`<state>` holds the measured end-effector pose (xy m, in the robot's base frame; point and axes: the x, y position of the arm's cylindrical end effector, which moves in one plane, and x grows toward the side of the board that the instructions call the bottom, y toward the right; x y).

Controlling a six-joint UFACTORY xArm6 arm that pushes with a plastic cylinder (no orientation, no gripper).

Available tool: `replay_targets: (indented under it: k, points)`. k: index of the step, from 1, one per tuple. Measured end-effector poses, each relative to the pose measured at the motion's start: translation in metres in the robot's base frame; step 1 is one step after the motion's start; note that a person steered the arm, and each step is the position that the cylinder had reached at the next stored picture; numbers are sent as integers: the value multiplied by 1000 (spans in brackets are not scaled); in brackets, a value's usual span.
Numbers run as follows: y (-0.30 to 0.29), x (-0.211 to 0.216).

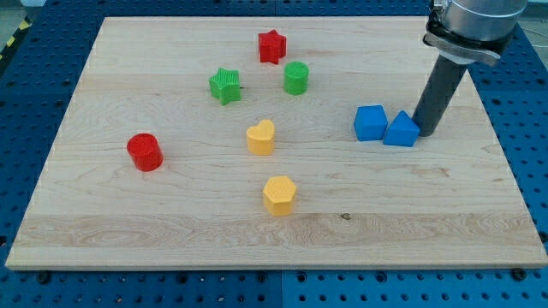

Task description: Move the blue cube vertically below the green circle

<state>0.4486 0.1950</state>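
The blue cube (370, 122) sits on the wooden board at the view's right of centre. A blue triangular block (402, 130) touches its right side. My tip (425, 133) stands just right of the blue triangular block, touching or nearly touching it. The green circle (296, 78) stands up and to the left of the blue cube, near the view's top centre.
A red star (271, 46) lies above the green circle and a green star (225, 85) to its left. A yellow heart (261, 137) and a yellow hexagon (279, 194) lie below it. A red cylinder (145, 152) is at the left. The board's (103, 222) right edge is near my tip.
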Motion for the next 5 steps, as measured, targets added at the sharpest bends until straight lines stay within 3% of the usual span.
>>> replay_targets:
  k: [3, 5]
  points:
    - [-33, 27]
    - [26, 35]
